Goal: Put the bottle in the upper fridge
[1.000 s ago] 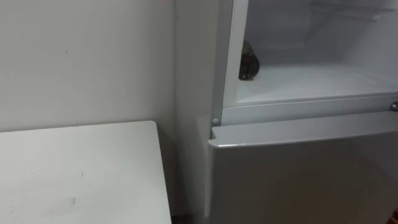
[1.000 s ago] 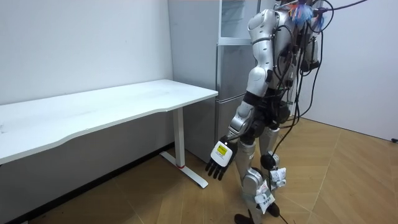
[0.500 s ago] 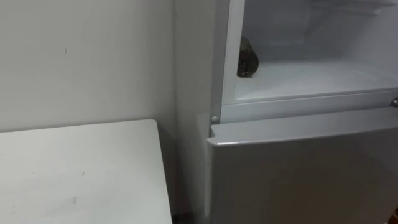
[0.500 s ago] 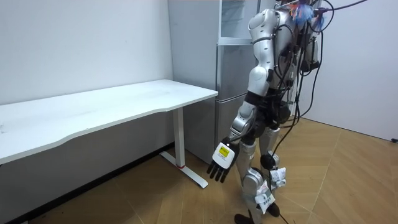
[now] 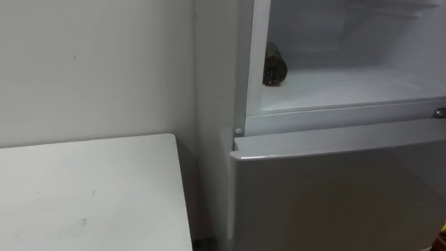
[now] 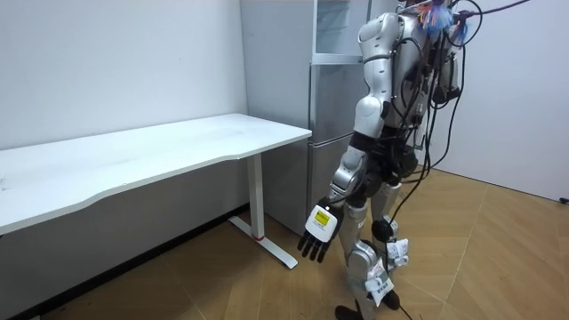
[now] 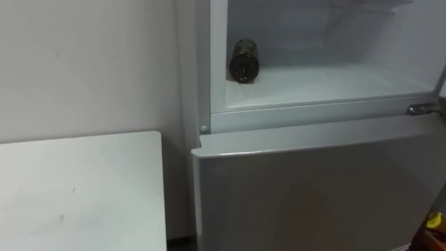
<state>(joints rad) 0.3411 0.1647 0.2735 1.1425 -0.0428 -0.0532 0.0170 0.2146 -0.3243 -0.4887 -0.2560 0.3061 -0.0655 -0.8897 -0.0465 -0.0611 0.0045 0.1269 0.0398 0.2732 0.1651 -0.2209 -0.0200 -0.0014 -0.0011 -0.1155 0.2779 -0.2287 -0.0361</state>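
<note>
Lying on its side, the bottle (image 7: 243,60) occupies the left end of the upper fridge (image 7: 327,80), just beside the compartment's left wall (contact with the wall cannot be confirmed), with one round end facing outward. This position is probably the result of a sideways placement: a dark, smooth cylinder on a slick white liner floor can roll, and the nearby wall limits that travel. The compartment stands open, so the placement step appears complete. Below it, the lower door (image 7: 313,188) is a flat, smooth grey panel. To the robot's left, the counter (image 6: 160,151) presents a flat, matt white top with a rounded corner. The robot stands facing the fridge; its left hand (image 6: 318,233) hangs low by the leg, fingers straight, pointing down and holding nothing.
</note>
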